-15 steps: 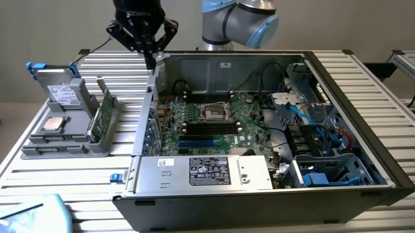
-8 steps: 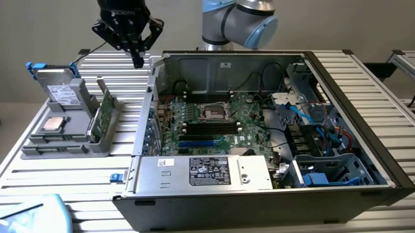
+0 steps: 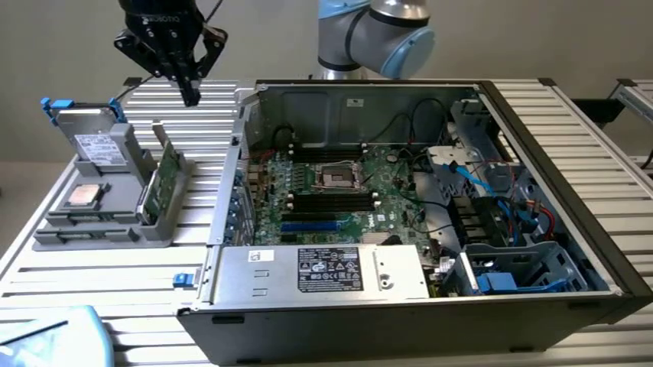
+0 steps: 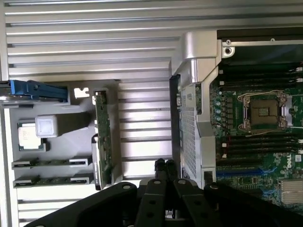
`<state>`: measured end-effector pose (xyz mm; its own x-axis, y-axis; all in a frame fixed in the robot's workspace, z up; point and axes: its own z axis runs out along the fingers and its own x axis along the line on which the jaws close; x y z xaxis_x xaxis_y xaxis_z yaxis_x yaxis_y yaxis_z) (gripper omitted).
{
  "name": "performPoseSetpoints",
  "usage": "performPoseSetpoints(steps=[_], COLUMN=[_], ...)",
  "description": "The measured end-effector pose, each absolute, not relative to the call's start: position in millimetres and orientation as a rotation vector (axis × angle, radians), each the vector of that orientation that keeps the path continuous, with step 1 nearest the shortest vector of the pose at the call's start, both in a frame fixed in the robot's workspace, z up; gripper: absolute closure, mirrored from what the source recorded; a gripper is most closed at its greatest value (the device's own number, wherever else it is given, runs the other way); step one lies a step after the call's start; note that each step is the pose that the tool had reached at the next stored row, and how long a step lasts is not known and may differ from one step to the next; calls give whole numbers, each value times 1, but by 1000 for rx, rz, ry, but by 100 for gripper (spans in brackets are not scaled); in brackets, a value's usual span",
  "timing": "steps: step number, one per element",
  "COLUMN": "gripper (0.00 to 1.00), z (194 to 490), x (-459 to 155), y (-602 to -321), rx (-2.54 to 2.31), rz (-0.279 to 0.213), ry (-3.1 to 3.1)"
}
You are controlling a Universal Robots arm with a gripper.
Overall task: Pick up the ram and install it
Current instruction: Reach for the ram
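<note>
The task is at its first step, the approach to the pick: nothing has been lifted, and the hand (image 3: pixel 190 93) hangs high over the ribbed worktop (image 3: pixel 92 287) with its fingers pressed together and nothing between them. The ram (image 4: pixel 52 163) sits in the grey tray (image 3: pixel 61 238) on the exterior view's left, a slim dark stick resting on edge in a slot at the tray's front end, with a second stick (image 4: pixel 52 180) of the same kind just beside it in the next slot; I cannot tell which of the two is meant. Near them on the tray lie the square processor chip (image 4: pixel 31 137) and the green board (image 4: pixel 103 142) standing upright along the tray's edge nearest the computer case (image 3: pixel 571 229). In the wrist view the fingertips hover over the bare strip of worktop between that upright board and the case wall, so the board stands between the hand and the ram, and the two are well apart. By my judgement a grasp would call for the fingers to part, the hand to cross over the upright board without touching it, line up with the stick's long edge and come down squarely. The motherboard (image 3: pixel 347 191) lies exposed in the open case.
</note>
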<state>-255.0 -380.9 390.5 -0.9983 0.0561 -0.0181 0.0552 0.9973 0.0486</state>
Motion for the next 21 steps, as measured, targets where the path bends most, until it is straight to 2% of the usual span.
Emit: performPoseSetpoints(steps=[21], gripper=[89], z=[386], x=[-351], y=[-377], rx=[80], rz=[75], ry=[3120])
